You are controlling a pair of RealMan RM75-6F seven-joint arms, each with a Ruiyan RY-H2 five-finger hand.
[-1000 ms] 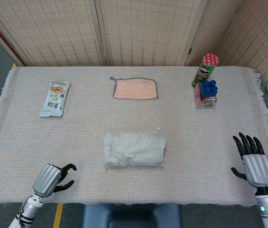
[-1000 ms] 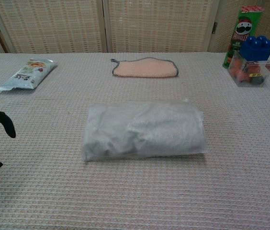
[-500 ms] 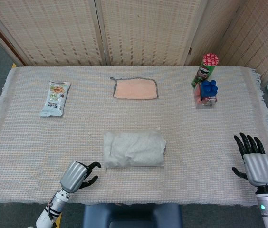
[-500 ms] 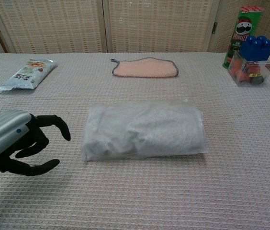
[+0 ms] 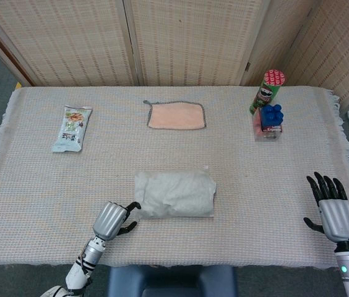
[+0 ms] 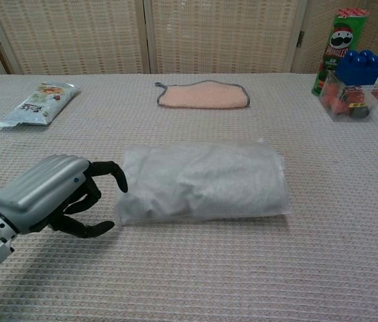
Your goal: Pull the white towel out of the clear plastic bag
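Note:
A clear plastic bag point(image 5: 174, 195) point(image 6: 202, 181) with a white towel folded inside lies near the middle of the table, closer to the front edge. My left hand point(image 5: 112, 219) point(image 6: 58, 196) hovers right at the bag's left end, fingers apart and curved toward it, one fingertip point(image 6: 120, 178) at the bag's edge; it holds nothing. Whether it touches the bag is unclear. My right hand point(image 5: 332, 210) stays at the front right of the table with fingers spread upward, far from the bag. It shows only in the head view.
A peach cloth point(image 5: 176, 116) point(image 6: 204, 94) lies behind the bag. A snack packet point(image 5: 72, 127) point(image 6: 38, 103) sits at the back left. A green chip can point(image 5: 267, 90) point(image 6: 336, 48) and a box with blue blocks point(image 5: 270, 122) point(image 6: 354, 84) stand at the back right.
My left hand has travelled rightward along the front of the table to the bag's left end. The right hand and the bag have stayed put.

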